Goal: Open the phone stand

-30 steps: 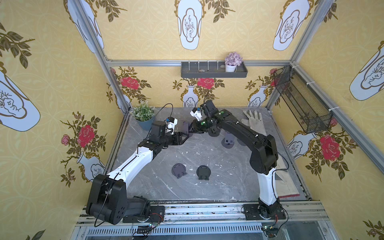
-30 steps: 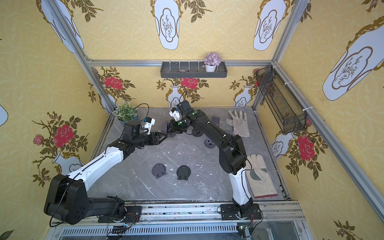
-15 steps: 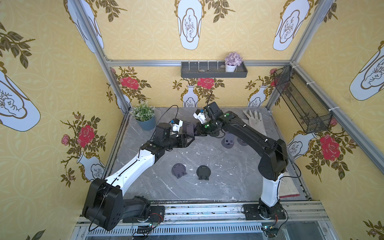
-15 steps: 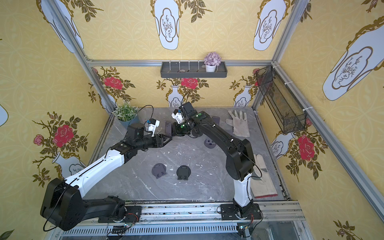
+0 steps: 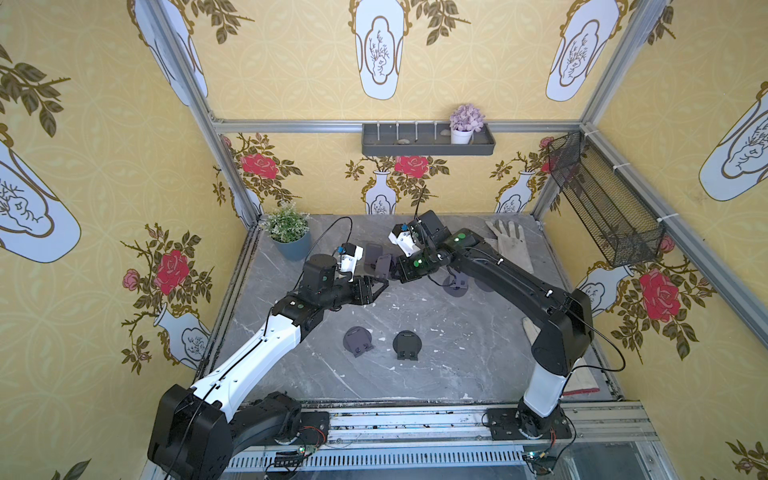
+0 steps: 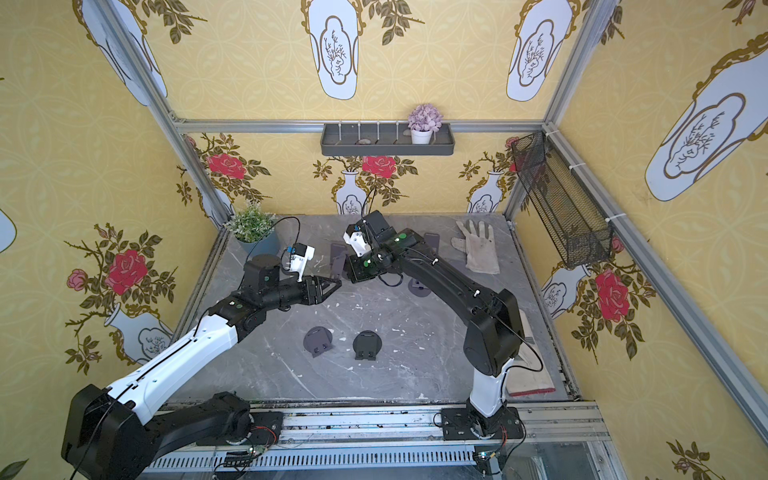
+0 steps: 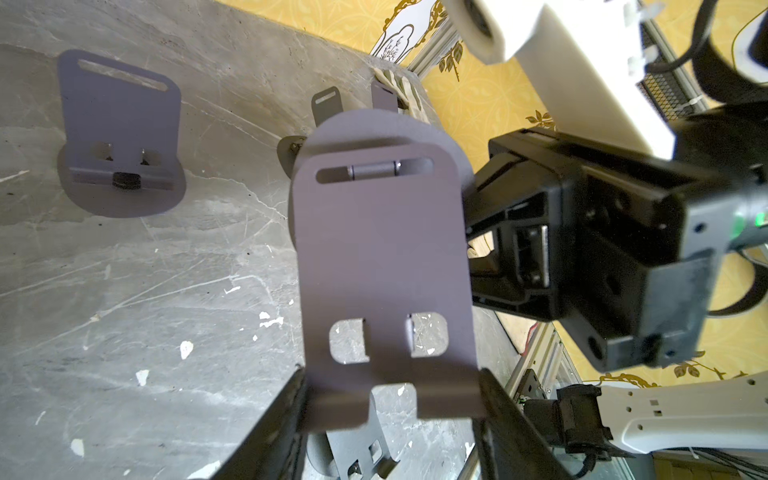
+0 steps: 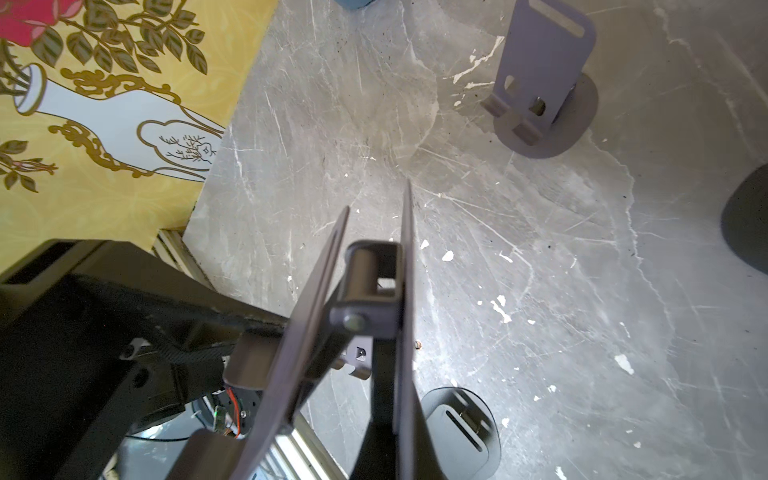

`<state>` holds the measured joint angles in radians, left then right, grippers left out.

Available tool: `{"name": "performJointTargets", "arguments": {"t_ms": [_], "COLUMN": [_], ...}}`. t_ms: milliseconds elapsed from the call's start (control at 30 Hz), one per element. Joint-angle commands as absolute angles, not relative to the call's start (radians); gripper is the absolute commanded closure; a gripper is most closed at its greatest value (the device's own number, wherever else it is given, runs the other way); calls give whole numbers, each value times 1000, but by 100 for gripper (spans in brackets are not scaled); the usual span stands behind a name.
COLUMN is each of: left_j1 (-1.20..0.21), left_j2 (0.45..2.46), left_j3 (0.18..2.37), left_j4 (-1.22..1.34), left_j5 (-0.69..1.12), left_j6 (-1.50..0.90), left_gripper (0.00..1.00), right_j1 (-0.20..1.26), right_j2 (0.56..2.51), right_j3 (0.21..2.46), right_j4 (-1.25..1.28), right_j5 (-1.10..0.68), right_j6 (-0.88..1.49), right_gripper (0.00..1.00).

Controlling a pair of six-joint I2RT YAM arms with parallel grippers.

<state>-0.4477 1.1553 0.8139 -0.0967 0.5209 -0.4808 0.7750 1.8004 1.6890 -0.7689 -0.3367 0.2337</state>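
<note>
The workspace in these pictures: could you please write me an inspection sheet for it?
Surface: grey marble table, scratched, with white flecks.
Job's things: one phone stand held off the table, its plates partly spread; two folded stands lie flat near the front; opened stands stand at the rear.
Clutter: potted plant; glove at the rear; second glove beside the right arm's base.
Grippers: left gripper closed across the stand's lower end; right gripper shut on its round back plate.
Cables: black cable loops above the left wrist, apart from the stand.
Surroundings: floral walls; shelf with a flowerpot; wire basket.
</note>
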Motion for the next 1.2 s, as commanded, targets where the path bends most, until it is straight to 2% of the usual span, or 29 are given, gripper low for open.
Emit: {"name": "performJointTargets", "arguments": {"t_ms": [0, 333, 467, 500, 533, 567, 600, 800, 1167], "left_j1": [-440, -440, -440, -440, -440, -440, -440, -440, -440], "left_j2": [1147, 1180, 1197, 1204, 1208, 1213, 1213, 1198, 1189], "left_j3": [821, 874, 881, 881, 882, 882, 882, 891, 841], "left_j4": [-178, -219, -222, -221, -222, -222, -220, -207, -73], "left_j5": [423, 448, 468, 474, 476, 474, 472, 480, 644], "left_j6": [-435, -373, -359, -357, -356, -357, -359, -343, -337], "left_gripper": [67, 66, 62, 56, 40, 16, 1, 1, 2], "right_j1": [778, 806, 833, 841, 845, 851, 854, 887, 921], "right_j2": [1787, 1807, 1803, 1799, 1794, 1786, 1775, 1722, 1657], "right_j3": [1678, 1709, 1710, 1708, 1705, 1695, 1682, 1609, 1539], "right_j4": [-875, -900, -895, -889, -882, -868, -854, -795, -753], "right_j5": [-118, -44, -47, -54, -63, -78, -91, -118, -148], "right_j6": [225, 220, 241, 249, 257, 267, 278, 324, 346], "right_gripper": [100, 100, 100, 100, 100, 100, 100, 100, 100]}}
